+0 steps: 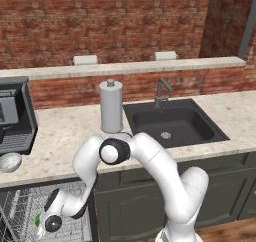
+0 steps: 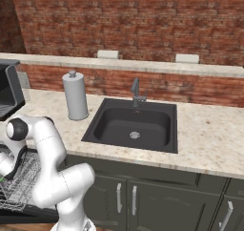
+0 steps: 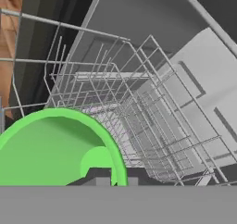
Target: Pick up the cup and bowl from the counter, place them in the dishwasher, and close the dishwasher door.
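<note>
Over the dishwasher rack (image 3: 152, 126), end effector (image 3: 113, 179) gripping the cup (image 3: 55, 149), bowl (image 1: 10, 162) on counter (image 1: 65, 136)

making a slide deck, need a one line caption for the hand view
Gripper shut on the green cup, held over the dishwasher's white wire rack.

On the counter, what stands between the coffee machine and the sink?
In the left base view, the grey lidded canister stands between the coffee machine and the sink, close to the sink's left rim; the counter toward the machine is otherwise bare.
</note>
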Robot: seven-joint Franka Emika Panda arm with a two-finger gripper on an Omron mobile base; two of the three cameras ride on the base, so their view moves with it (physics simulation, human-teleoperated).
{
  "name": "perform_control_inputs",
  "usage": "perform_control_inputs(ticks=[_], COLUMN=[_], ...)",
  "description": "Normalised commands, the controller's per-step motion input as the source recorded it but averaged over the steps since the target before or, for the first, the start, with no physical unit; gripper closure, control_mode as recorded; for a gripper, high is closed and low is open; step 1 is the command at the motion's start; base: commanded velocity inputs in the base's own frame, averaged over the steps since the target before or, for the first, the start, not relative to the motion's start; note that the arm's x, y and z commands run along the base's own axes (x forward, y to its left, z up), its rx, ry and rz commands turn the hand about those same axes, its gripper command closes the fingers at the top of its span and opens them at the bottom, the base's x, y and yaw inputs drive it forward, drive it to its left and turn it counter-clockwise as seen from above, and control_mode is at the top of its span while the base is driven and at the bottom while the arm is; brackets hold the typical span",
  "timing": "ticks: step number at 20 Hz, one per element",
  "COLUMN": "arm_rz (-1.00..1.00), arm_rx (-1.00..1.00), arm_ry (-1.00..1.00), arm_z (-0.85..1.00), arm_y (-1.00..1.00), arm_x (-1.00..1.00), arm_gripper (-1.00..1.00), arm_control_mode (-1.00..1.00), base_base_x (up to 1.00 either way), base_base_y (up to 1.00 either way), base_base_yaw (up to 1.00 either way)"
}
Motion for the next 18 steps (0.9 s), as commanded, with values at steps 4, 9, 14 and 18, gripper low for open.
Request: perform_control_inputs(ticks=[4,9,14,18], arm_rz=[0.0,0.0,0.0,0.0], arm_rx=[-0.01,-0.02,-0.01,-0.02], arm_ry=[0.07,0.06,0.05,0.03], arm_z=[-0.38,-0.42,-0.47,-0.35], arm_y=[0.44,0.36,0.23,0.11], arm_x=[0.15,0.11,0.1,0.11], arm_gripper=[1.0,1.0,1.0,1.0], arm_control_mode=[-1.0,-1.0,-1.0,-1.0], base_base_x=[0.0,0.0,0.0,0.0], base_base_y=[0.0,0.0,0.0,0.0], base_base_yaw=[0.0,0.0,0.0,0.0])
